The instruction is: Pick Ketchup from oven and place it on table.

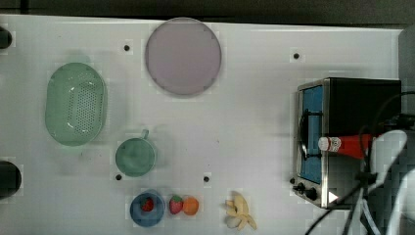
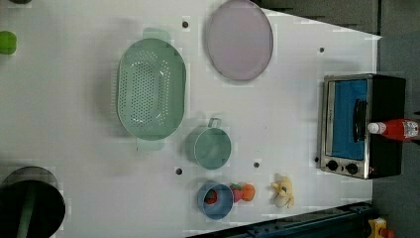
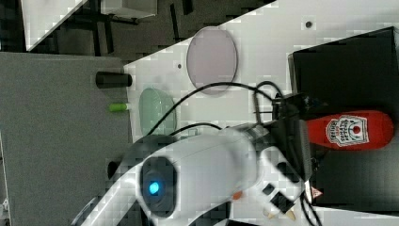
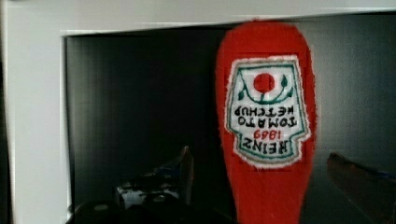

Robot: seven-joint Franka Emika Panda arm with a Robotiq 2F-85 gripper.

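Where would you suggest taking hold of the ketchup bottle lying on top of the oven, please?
Probably across the red body of the ketchup at the label, from above: it lies flat on the oven roof, narrow enough for the open tool to straddle.

Ketchup (image 1: 342, 144) flat atop oven (image 1: 364, 103), at table's (image 1: 254, 122) top view's right
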